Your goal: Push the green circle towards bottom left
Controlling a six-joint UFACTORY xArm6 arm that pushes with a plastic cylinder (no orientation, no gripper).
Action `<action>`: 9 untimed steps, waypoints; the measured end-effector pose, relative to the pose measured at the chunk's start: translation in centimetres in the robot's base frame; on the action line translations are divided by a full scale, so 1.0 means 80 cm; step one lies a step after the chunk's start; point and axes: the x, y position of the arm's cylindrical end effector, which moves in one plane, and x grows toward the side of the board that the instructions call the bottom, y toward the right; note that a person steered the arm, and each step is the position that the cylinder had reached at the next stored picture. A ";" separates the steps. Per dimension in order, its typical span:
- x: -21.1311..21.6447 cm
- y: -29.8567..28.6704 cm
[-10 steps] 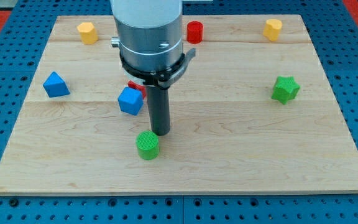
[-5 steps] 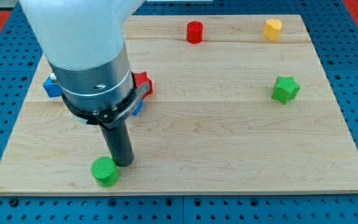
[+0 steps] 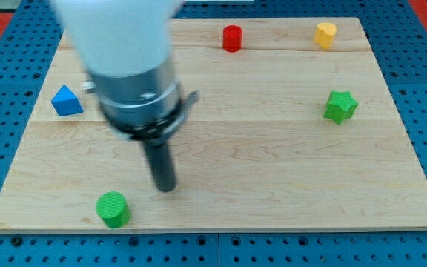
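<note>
The green circle (image 3: 113, 209) lies near the bottom left corner of the wooden board (image 3: 273, 178). My tip (image 3: 166, 187) stands up and to the right of it, a short gap away and not touching it. The arm's body above the rod hides part of the board's upper left, where other blocks stood.
A blue triangular block (image 3: 66, 101) sits at the left. A red cylinder (image 3: 232, 38) and a yellow block (image 3: 325, 34) sit along the top. A green star block (image 3: 340, 106) sits at the right. The board's bottom edge runs just below the green circle.
The green circle has slid down and left, from the lower middle to near the bottom left corner. My tip followed it left, then drew back to the right and slightly up.
</note>
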 end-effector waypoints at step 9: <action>0.052 -0.123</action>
